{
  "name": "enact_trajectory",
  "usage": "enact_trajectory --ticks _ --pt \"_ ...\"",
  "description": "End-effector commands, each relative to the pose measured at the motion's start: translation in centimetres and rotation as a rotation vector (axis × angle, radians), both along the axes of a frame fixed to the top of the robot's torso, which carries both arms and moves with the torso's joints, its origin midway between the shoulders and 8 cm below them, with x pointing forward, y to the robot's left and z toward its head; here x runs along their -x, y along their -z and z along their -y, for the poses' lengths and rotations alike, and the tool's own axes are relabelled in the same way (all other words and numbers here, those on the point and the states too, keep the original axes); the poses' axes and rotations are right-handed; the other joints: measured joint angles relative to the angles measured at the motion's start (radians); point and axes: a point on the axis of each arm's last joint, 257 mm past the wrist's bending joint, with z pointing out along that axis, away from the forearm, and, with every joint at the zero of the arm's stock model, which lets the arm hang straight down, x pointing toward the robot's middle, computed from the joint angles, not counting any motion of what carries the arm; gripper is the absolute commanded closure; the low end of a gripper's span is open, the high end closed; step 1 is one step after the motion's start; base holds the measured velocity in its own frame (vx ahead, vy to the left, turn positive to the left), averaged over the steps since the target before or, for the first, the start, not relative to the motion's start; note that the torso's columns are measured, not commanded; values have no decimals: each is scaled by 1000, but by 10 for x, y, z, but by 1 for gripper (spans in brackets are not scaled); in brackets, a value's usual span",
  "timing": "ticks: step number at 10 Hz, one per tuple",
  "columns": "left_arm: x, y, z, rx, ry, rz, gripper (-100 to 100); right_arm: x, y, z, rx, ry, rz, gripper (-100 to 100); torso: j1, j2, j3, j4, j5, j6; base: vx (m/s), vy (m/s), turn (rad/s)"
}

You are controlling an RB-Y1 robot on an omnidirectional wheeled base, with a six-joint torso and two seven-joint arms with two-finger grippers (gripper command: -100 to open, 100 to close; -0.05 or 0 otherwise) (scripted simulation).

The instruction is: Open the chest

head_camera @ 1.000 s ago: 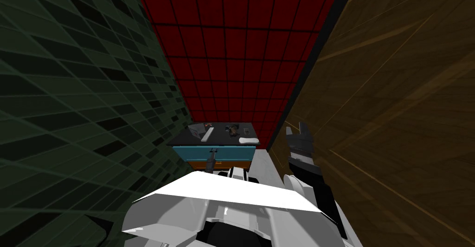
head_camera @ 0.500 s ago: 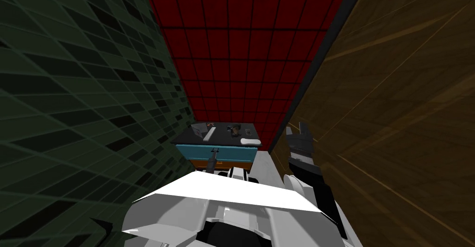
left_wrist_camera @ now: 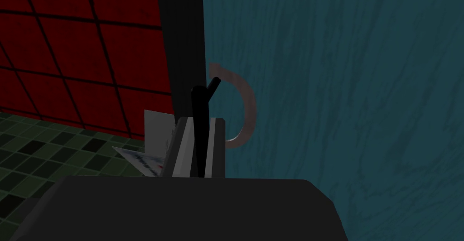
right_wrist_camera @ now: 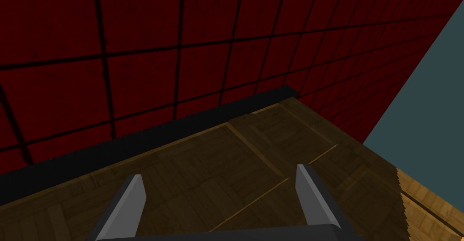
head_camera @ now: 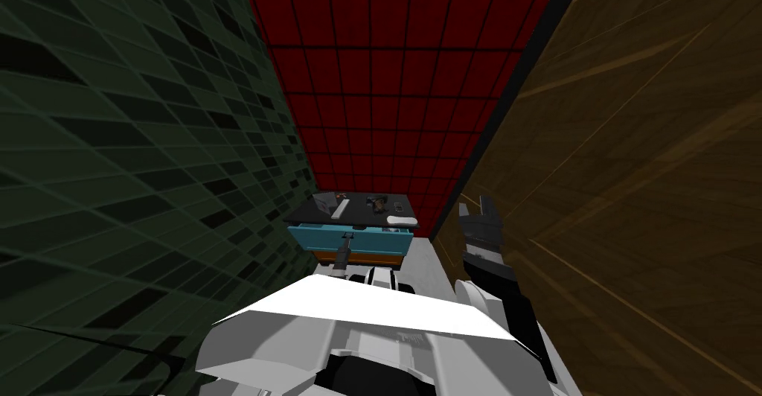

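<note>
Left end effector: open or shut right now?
Shut. On the left end effector, the fingers stand close together, clamping the dark end of the curved handle on the teal drawer front.

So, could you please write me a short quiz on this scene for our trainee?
1. True or false: the right tool is open.
2. What colour is the drawer front that the left tool is at? A red, B teal, C white.
3. Fill in: the left tool's fingers pinch a dark bar joined to the curved grey ____.
Key: 1 true; 2 B; 3 handle.
</note>
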Motion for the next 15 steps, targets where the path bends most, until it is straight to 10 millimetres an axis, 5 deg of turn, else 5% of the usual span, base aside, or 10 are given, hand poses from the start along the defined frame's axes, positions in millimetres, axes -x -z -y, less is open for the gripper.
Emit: enact_trajectory --ticks 1,10,11,15 --pt "-11 6 7 2 16 -31 100 0 0 0 0 0 0 0 0 -4 -2 0 0 1 -141 -11 27" --pt "-29 3 18 2 45 -42 100 0 0 0 0 0 0 0 -1 2 1 1 -1 0 -148 -5 21" --pt "-43 -4 15 0 42 -30 -100 0 0 0 0 0 0 0 -1 -2 -1 0 -1 1 -135 -9 44" --pt "-79 -18 21 0 56 -30 -100 0 0 0 0 0 0 0 3 -7 -5 1 -2 -1 -64 2 36"
